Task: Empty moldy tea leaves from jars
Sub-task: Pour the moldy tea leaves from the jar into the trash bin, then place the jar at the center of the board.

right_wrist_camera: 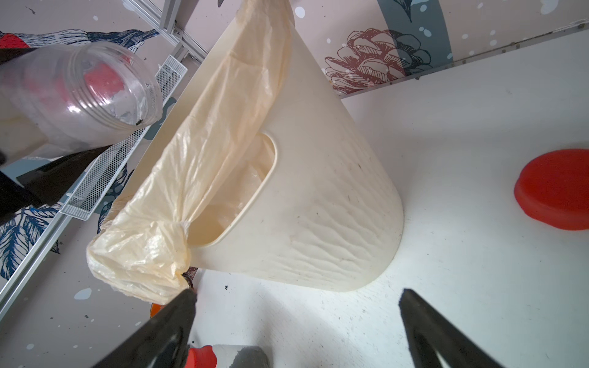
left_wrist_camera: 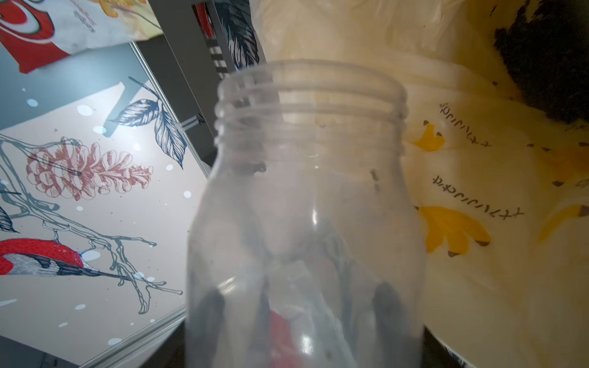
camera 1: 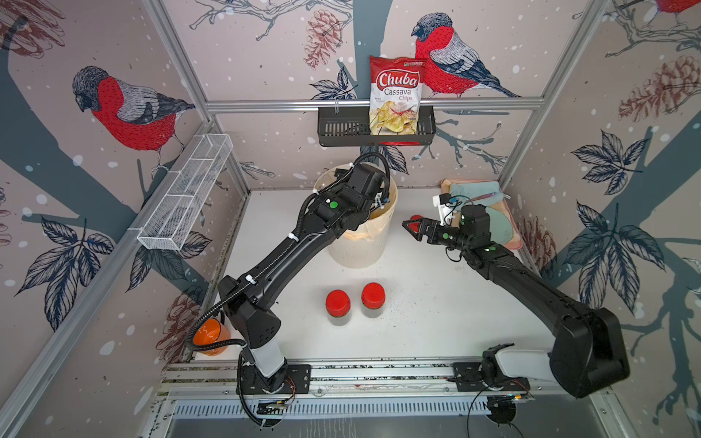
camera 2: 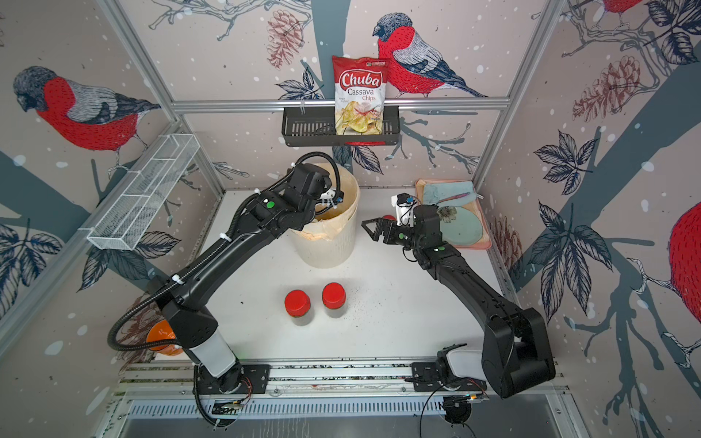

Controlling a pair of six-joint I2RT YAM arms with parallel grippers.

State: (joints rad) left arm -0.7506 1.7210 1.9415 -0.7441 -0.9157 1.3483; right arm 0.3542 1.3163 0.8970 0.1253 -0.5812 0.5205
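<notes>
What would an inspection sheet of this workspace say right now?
Surface: white table, dark crumbs beside the capped jars.
Job's things: two capped jars upright; one open jar, nearly empty, tilted over the bin; tea leaves inside the bin; loose red lid on the table.
Clutter: orange cup; pink tray with plate and cloth.
Claws: left claw shut on the open jar; right claw open, empty.
Cables: black hose along left arm; thin wires at right wrist.
Surroundings: chips bag in black basket; mesh shelf; bird wallpaper.
</notes>
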